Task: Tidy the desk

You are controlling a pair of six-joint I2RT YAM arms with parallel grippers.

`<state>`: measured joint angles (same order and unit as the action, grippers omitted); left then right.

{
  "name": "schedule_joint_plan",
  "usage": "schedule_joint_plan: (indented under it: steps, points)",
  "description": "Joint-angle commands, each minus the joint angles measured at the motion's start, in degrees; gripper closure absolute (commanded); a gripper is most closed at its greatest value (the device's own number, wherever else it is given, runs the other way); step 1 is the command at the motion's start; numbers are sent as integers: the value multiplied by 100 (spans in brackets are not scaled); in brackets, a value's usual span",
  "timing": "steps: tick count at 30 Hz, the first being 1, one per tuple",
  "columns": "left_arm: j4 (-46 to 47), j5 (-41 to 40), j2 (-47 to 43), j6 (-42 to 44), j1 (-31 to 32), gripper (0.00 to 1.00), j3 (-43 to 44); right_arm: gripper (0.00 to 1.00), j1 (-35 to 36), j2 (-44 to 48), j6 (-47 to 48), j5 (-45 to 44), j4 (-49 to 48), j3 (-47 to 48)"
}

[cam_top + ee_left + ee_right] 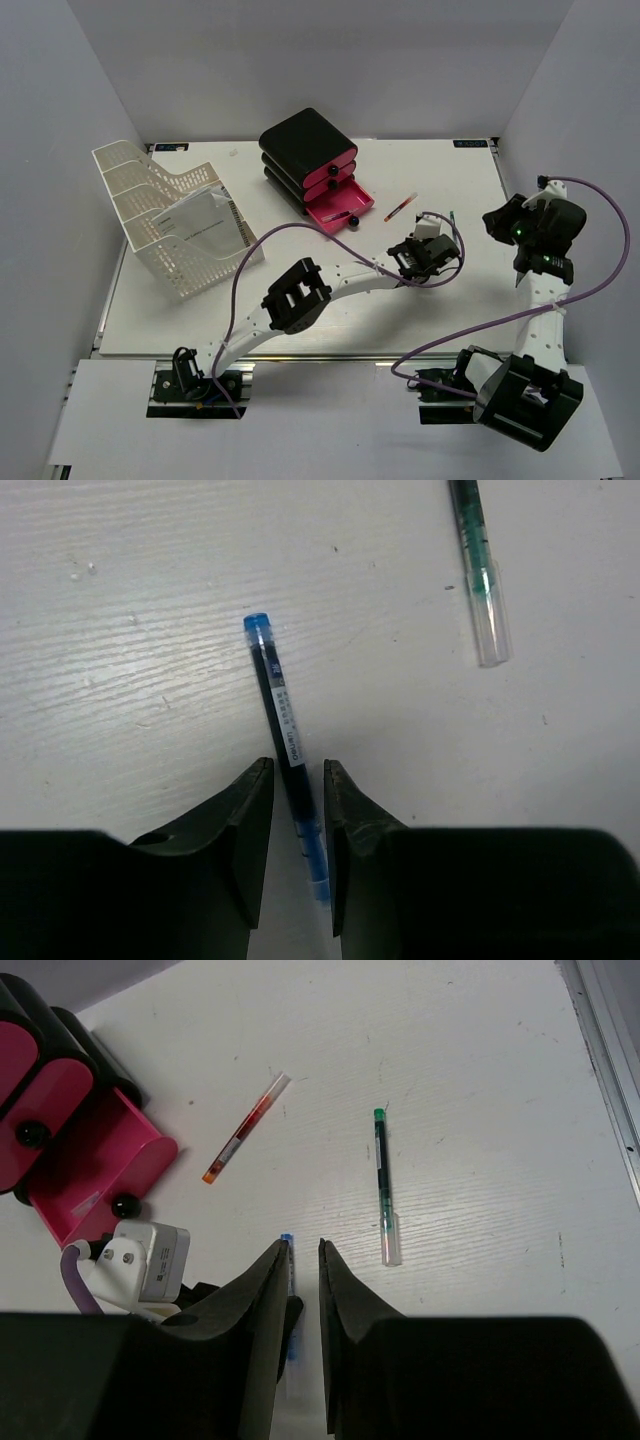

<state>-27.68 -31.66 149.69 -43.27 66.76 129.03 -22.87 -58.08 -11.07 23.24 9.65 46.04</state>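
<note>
1. The left gripper (298, 770) is reaching out over the middle of the tabletop. Its two dark fingers are standing apart, one on either side of a blue pen (285, 735). A sliver of white is showing along each flank of the barrel, so nothing is being pinched.
2. The blue pen is lying flat on the desk (470, 180). Its capped blue end is pointing away from the fingers, and its other end is running down between them.
3. A green pen (478, 580) is lying flat near the blue one and apart from it, with a clear section at one end.
4. The right gripper (303, 1248) is hanging raised near the right-hand wall. Its fingers are standing a narrow slot apart and are gripping nothing.
5. A red pen (245, 1128) is lying aslant between the green pen and the pink drawer, touching neither.
6. A black drawer unit (300, 135) with pink fronts is standing at the rear centre. Its lowest drawer (342, 207) is standing pulled out.
7. A white mesh tray (125, 180) is sitting at the rear left and is holding a white booklet (200, 222).
8. The white desk is stretching beneath both arms. Grey walls are closing it in on three sides, and a metal rail is running along its near edge.
</note>
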Motion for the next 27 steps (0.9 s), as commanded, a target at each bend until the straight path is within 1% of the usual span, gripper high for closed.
schedule_joint_plan:
  steps: [1,8,10,11,13,14,18,19,21,22,26,27]
  points:
    - [-176,107,157,11,12,64,140,76,-103,104,-97,215,-218,-16]
    - [-624,2,298,46,12,64,26,76,-235,104,-158,373,-218,-25]
    - [-799,-86,263,38,12,66,-106,76,-253,113,-159,426,-218,-42]
    - [-852,-121,211,46,12,67,-306,76,-288,113,-159,435,-227,-34]
    - [-1011,-261,105,46,12,71,-545,76,-314,122,-185,479,-218,-51]
    - [-1029,-297,-43,46,12,72,-876,76,-349,131,-185,497,-218,-51]
    - [-1011,-472,-457,160,-40,78,-1625,76,-376,140,-203,593,-244,-78]
    - [-1029,-568,-528,213,-40,82,-1723,76,-376,140,-203,602,-253,-78]
    - [-1159,-666,-686,327,-40,85,-1907,76,-411,148,-203,628,-262,-95]
    - [-1178,-736,-739,380,-40,89,-1978,76,-420,140,-194,629,-262,-104]
    - [-976,-632,-1204,941,-110,96,-2584,77,-463,157,-203,707,-271,-113]
    - [-863,-561,-1379,1030,-111,97,-2733,76,-464,166,-203,716,-279,-122]
